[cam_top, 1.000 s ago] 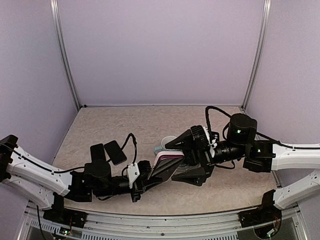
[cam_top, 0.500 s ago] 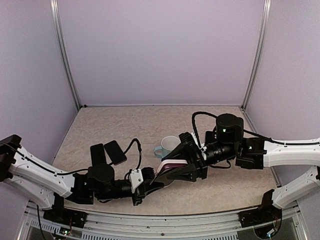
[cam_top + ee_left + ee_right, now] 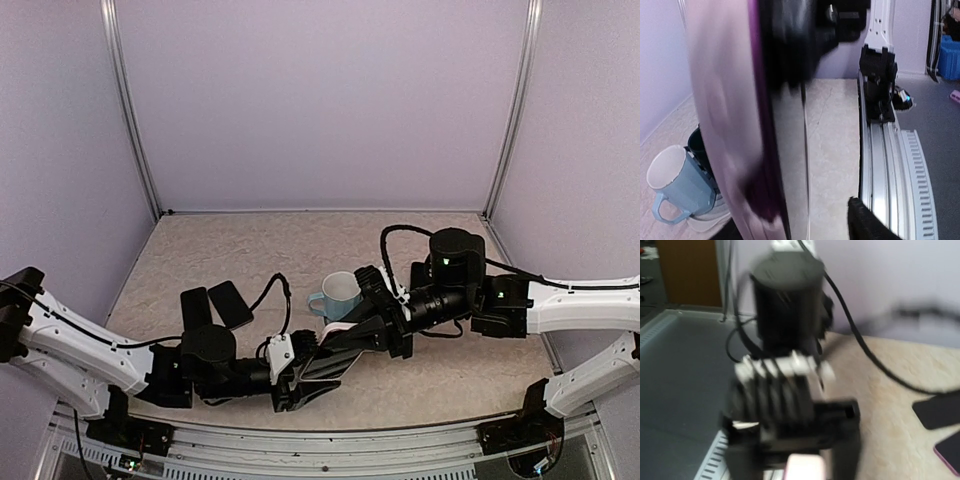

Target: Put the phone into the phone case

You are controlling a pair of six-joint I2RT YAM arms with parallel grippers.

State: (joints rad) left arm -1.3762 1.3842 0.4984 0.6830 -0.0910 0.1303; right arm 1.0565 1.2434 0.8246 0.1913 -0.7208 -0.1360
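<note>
Lilac walls, beige table [image 3: 250,250]. Phone [image 3: 333,327] hangs at lower centre between both arms. Left gripper [image 3: 310,368] stands apart; right gripper [image 3: 346,338] is closed on the phone. If neither clamps firmly, it may drop by the mug [image 3: 340,292].

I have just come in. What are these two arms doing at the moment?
Both arms meet over the middle of the table, at the phone and its pink phone case. The right claw grips the case; the left claw looks open beside it. A blue mug stands behind.
</note>
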